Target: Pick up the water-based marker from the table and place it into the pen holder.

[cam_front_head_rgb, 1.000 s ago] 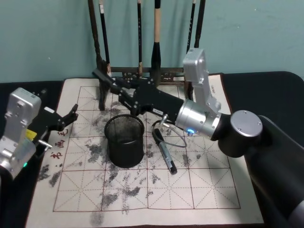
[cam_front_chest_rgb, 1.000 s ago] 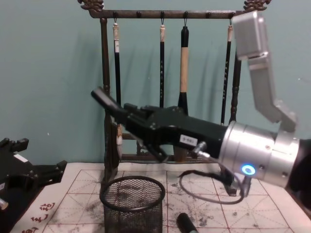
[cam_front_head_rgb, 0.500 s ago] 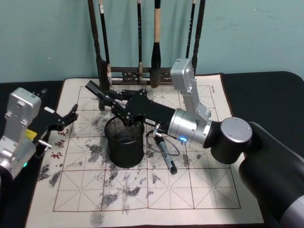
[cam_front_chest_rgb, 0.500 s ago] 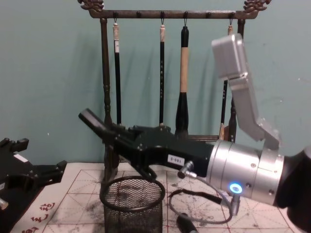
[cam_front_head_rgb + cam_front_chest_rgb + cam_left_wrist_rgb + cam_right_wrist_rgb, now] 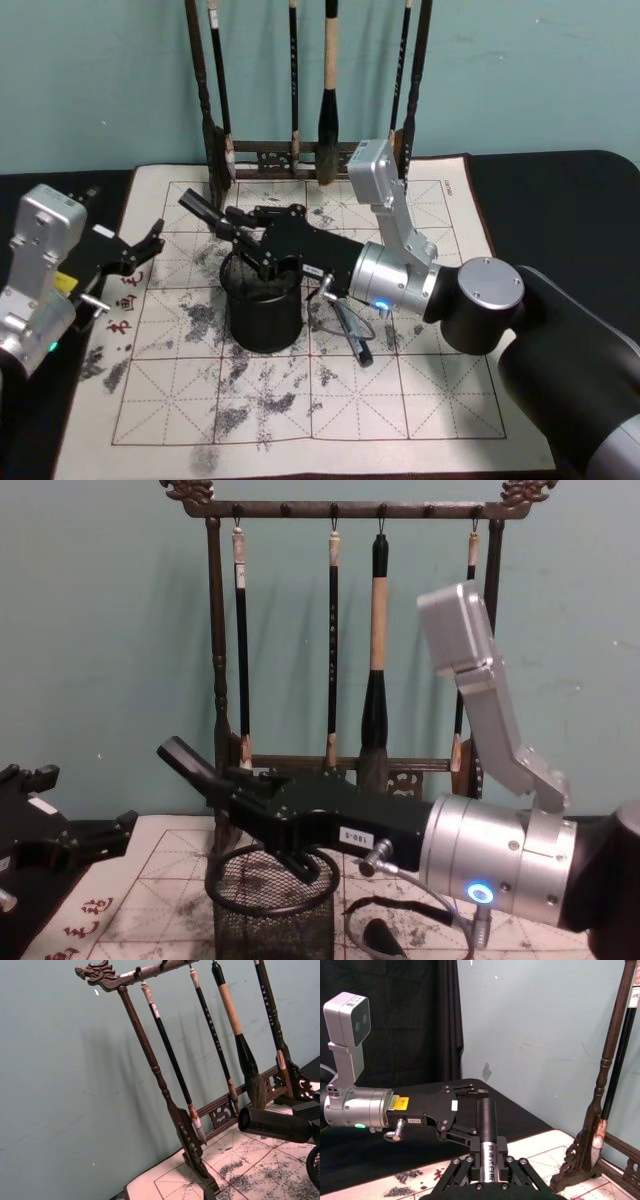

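Observation:
My right gripper [image 5: 250, 232] is shut on the black water-based marker [image 5: 205, 211], held slanted with its free end pointing up and to the left. The marker [image 5: 182, 759] hangs just above the rim of the pen holder [image 5: 262, 310], a round black mesh cup [image 5: 270, 920] on the mat. In the right wrist view the marker [image 5: 486, 1132] sits clamped between the fingers. The left wrist view shows its blunt end [image 5: 272, 1124]. My left gripper [image 5: 125, 262] rests open at the mat's left edge, well apart from the holder.
A second dark pen [image 5: 352, 335] lies on the mat right of the holder, under my right arm. A tall wooden brush rack [image 5: 300, 155] with hanging brushes stands behind. The ink-stained gridded mat [image 5: 400, 400] has free room at its front.
My right gripper has moved the marker down and to the left, from high near the rack to just over the holder's rim. The left arm has not moved.

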